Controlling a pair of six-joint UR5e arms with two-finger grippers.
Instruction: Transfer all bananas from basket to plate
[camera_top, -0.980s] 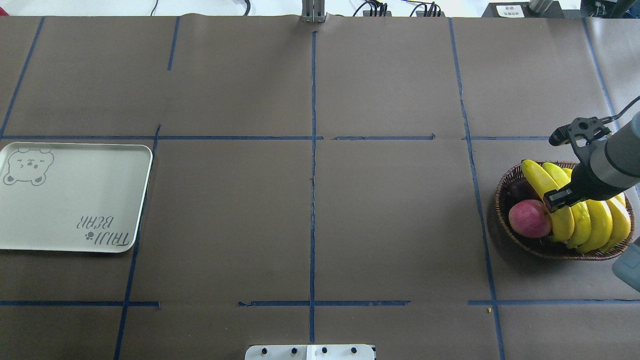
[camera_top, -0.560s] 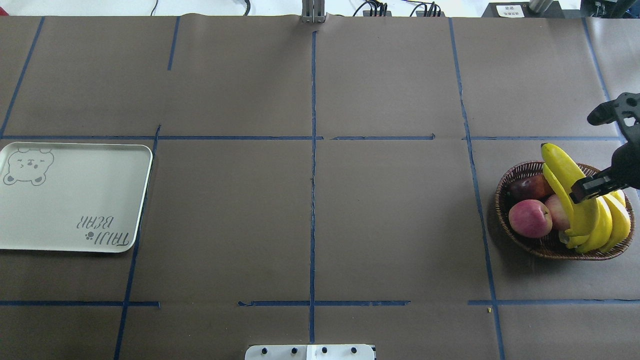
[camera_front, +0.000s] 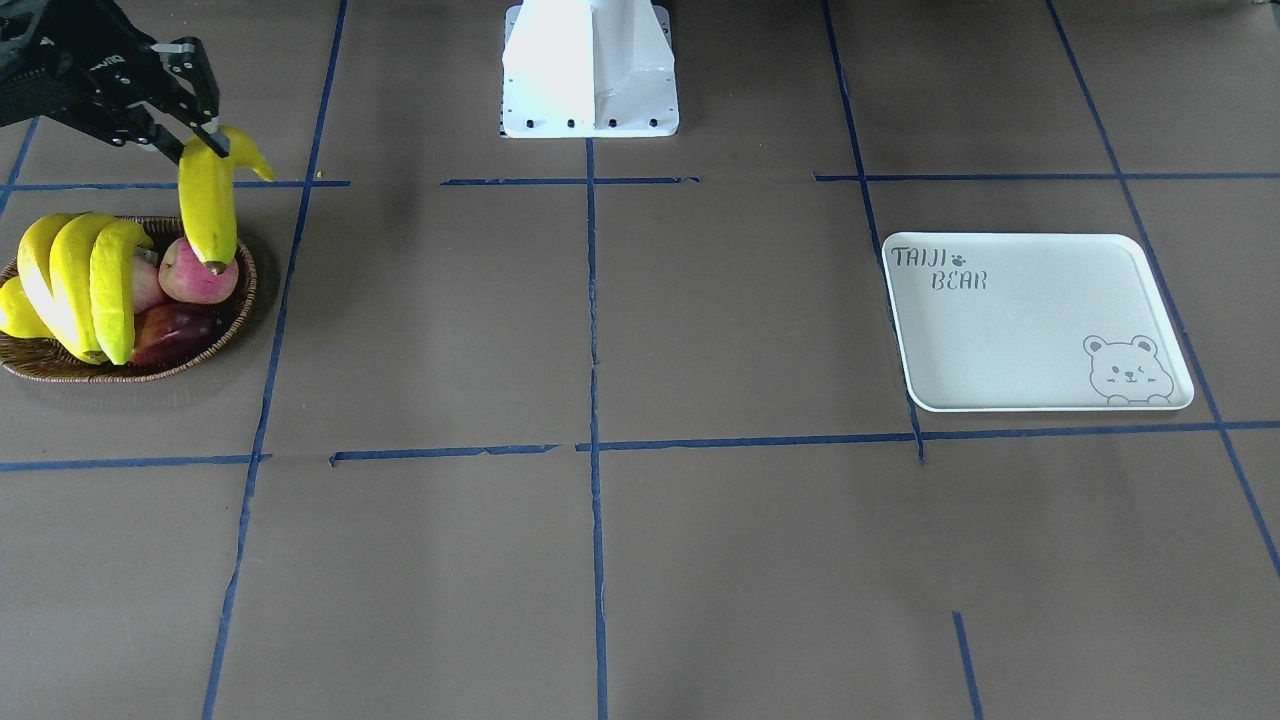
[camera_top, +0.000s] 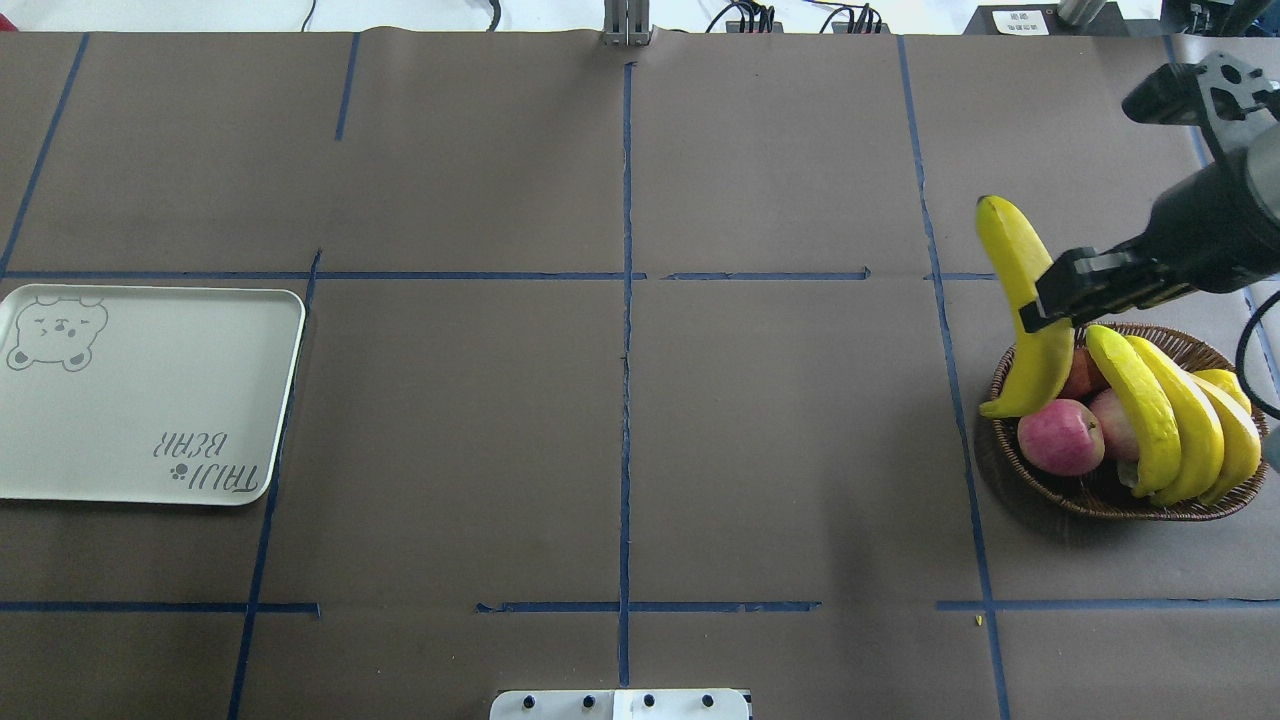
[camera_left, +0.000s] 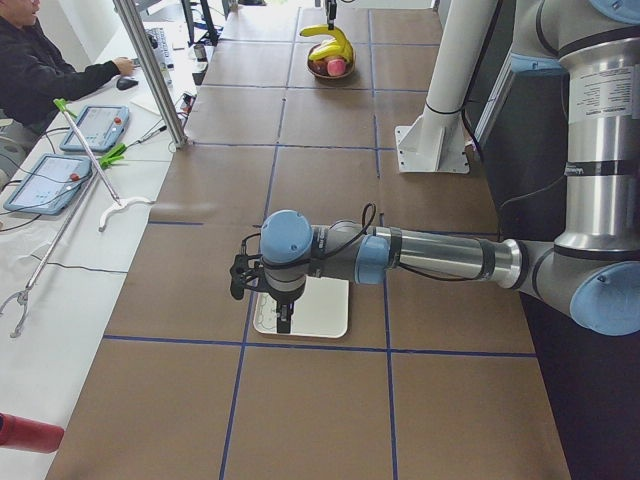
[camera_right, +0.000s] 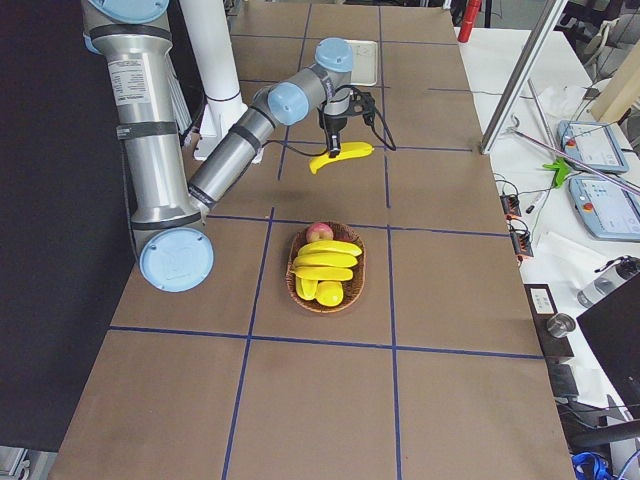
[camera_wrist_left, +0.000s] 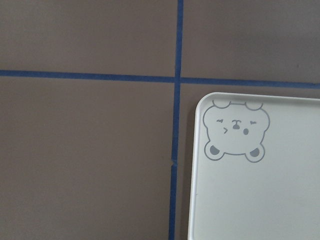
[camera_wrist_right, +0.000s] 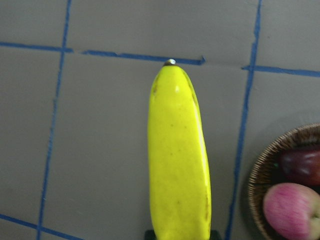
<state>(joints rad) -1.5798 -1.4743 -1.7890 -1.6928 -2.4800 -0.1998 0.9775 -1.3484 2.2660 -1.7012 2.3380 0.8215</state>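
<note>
My right gripper (camera_top: 1058, 296) is shut on one yellow banana (camera_top: 1012, 250) and holds it in the air over the wicker basket's (camera_top: 1010, 455) left rim. The banana hangs steeply with its dark tip down in the front view (camera_front: 208, 205) and stands in the middle of the right wrist view (camera_wrist_right: 177, 160). Three more bananas (camera_top: 1170, 415) lie in the basket. The white bear plate (camera_top: 150, 390) lies bare at the table's far left end. My left gripper (camera_left: 284, 318) hangs over the plate in the left side view only. I cannot tell whether it is open or shut.
Two red apples (camera_top: 1060, 436) and a dark red fruit (camera_front: 170, 330) share the basket with the bananas. Brown paper with blue tape lines covers the table between basket and plate. The robot's white base (camera_front: 590, 70) stands at the table's near middle edge.
My right gripper has lifted one banana up out of the basket and carried it left and away from the robot. The other bananas have settled in the basket.
</note>
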